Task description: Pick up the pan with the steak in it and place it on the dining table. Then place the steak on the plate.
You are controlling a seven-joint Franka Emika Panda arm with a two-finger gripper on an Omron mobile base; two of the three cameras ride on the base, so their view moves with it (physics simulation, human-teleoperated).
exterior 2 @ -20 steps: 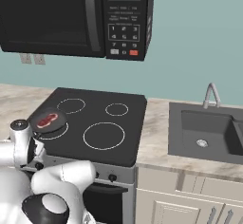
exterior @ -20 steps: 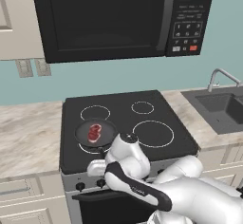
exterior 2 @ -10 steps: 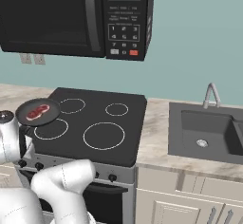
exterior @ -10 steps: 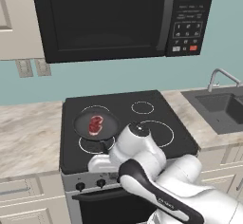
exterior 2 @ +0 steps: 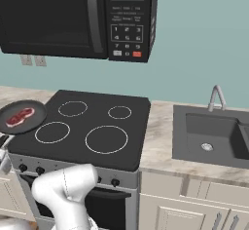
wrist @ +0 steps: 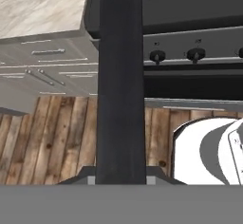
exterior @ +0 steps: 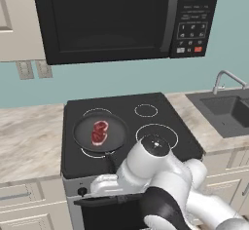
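The stove [exterior: 131, 126] is taken as the landmark, under the microwave [exterior: 121, 14] and with the sink [exterior 2: 214, 136] to its right. The pan [exterior: 100, 133] is being carried clear of the stove's front left ring, with nothing seen resting beneath it from the right base. The handle [wrist: 121, 76] is being held by the gripper [wrist: 121, 180], closed narrowly around it, out past the stove's front edge above the wooden floor [wrist: 52, 137]. The steak [exterior: 99, 132] is lying loose in the pan's middle. The dining table and plate are not being shown. The likely risk is that the pan is being tipped or rotated about its thin handle during travel, so the steak could be slid out.
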